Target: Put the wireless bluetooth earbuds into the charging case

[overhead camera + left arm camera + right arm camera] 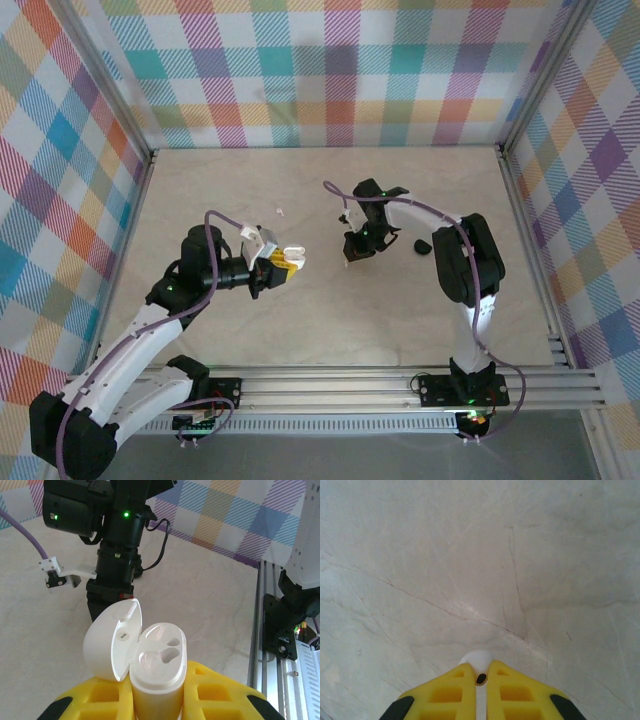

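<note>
Left end effector (156, 706) clamps open charging case (159, 662); right end effector (481, 692) pinches white earbud (475, 658). Risk: misaligned stem, earbud drops.

The left arm (150, 330) reaches from the near left corner of the table (330, 185) toward its middle, wrist level, left gripper (288, 262) pointing right, jaws clamped on the open charging case (159, 656). The right arm (465, 270) folds at the elbow, right gripper (356, 252) aimed downward, jaws pinching a white earbud (475, 659)
</note>
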Robot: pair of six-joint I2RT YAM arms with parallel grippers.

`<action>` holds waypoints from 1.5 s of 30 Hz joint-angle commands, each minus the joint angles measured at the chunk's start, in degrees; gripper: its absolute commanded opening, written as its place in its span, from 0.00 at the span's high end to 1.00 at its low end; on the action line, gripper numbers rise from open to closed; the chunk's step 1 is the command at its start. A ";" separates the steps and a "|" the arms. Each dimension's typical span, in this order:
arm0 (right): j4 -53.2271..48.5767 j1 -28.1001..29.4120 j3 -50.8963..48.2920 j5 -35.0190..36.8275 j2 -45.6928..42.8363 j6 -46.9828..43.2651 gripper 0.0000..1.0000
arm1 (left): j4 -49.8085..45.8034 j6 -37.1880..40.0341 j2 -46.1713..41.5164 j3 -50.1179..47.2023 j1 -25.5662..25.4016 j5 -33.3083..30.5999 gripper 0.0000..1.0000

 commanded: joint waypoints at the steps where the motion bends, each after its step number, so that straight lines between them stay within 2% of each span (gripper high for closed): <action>1: -3.20 -0.83 0.89 2.15 1.40 -3.57 0.87 | -1.50 -0.43 0.33 -0.86 -0.10 -0.59 1.00; 12: -2.75 -0.81 1.41 4.11 3.07 -4.83 0.85 | -0.05 -0.20 0.93 -1.25 -0.23 -1.14 1.00; 15: -1.74 -0.74 0.46 5.19 2.76 -4.89 0.79 | -0.31 0.28 0.94 -1.04 -0.18 -1.05 1.00; 19: -1.78 -0.74 0.22 7.56 0.96 -4.26 0.63 | -0.67 0.88 0.66 -0.99 -0.22 -1.13 1.00; 23: -3.35 -0.75 1.21 10.29 -1.07 -3.01 0.58 | -0.32 0.92 0.59 -0.99 -0.27 -0.98 1.00; 28: -7.13 -0.61 2.68 11.74 -3.02 3.09 0.57 | -0.56 1.34 0.55 -0.73 -0.28 -0.53 1.00; 30: -7.10 -0.61 1.97 11.48 -4.37 8.23 0.58 | -0.91 1.59 0.52 -0.73 -0.28 -0.39 1.00; 34: -2.08 -0.18 -2.00 6.13 -6.99 20.17 0.60 | -1.37 2.28 0.63 -0.98 -0.28 -0.09 1.00; 38: -0.37 1.56 -2.61 8.36 -5.99 29.70 0.65 | -1.35 2.60 0.77 -1.00 -0.28 0.26 1.00; 41: -0.17 2.06 -1.96 9.33 -4.39 33.65 0.69 | -1.72 2.78 0.66 -0.75 -0.27 0.53 1.00; 45: -1.65 2.25 -0.12 11.55 -2.55 34.35 0.71 | -1.90 2.70 0.20 -0.84 -0.36 1.06 1.00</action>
